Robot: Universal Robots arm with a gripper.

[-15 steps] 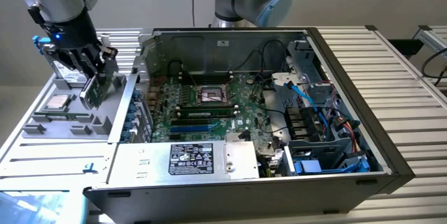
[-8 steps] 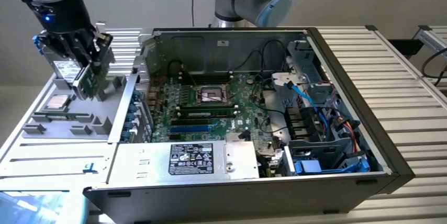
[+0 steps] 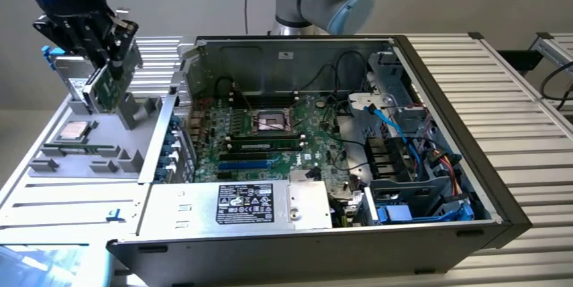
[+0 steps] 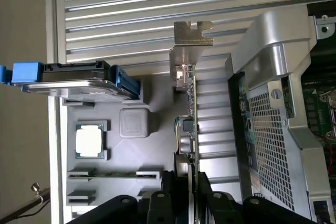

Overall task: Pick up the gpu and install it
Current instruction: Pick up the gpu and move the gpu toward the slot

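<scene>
The gripper had its jaws closed partway onto the graphics card. The two fingers pinched the thin board near its middle, and the silver bracket stuck out at one end. In the exterior view the gripper hung at the far left with the card on edge below it, over the grey tray. Whether the card's lower edge was clear of the tray's upright holders could not be told.

The grip looked narrow and was set well away from the bracket. A knock on that heavier end would probably twist the card between the fingers or pull it loose. If the card was still low, its edge could catch on a holder, or it could drop onto the processor chip lying just beside it in the tray.

Further right stood the open computer case. Its left wall rose between the tray and the motherboard, so a low carry would likely strike the wall with the bracket. Beyond that, loose cables lay along the right side. A tilted card would probably jam rather than seat in its slot.
</scene>
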